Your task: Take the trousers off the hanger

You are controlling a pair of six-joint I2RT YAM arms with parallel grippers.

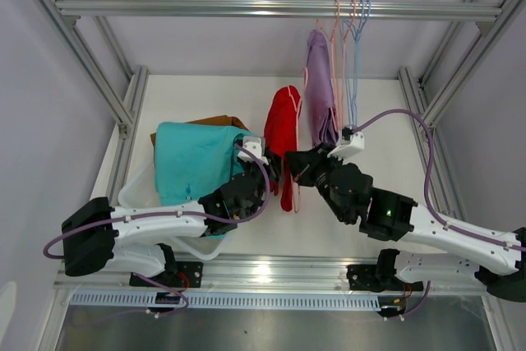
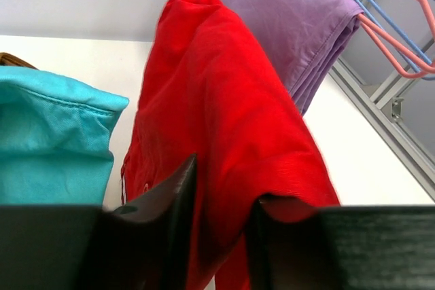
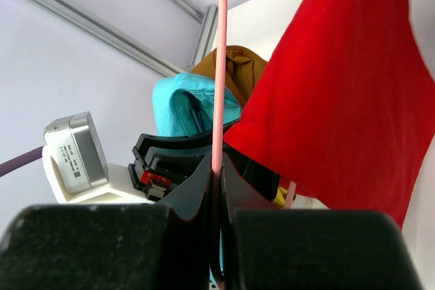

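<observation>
Brackets the fold of the red trousers (image 1: 283, 121) with the left end effector (image 2: 226, 181), cloth in its gap; clamped or slack, cannot tell. Hangs long from 12 to 6 o'clock, seen from above, over the pink hanger (image 3: 217, 66). Clenches that hanger's wire with the right end effector (image 3: 216, 174), at 3 o'clock of the cloth; probably needs a pull toward 9.

We see bright, even light on the white counter (image 1: 370, 121), a glare spot on the front rail (image 1: 263, 270), and soft-focus claw fingers (image 3: 194, 188) in both wrist views.
</observation>
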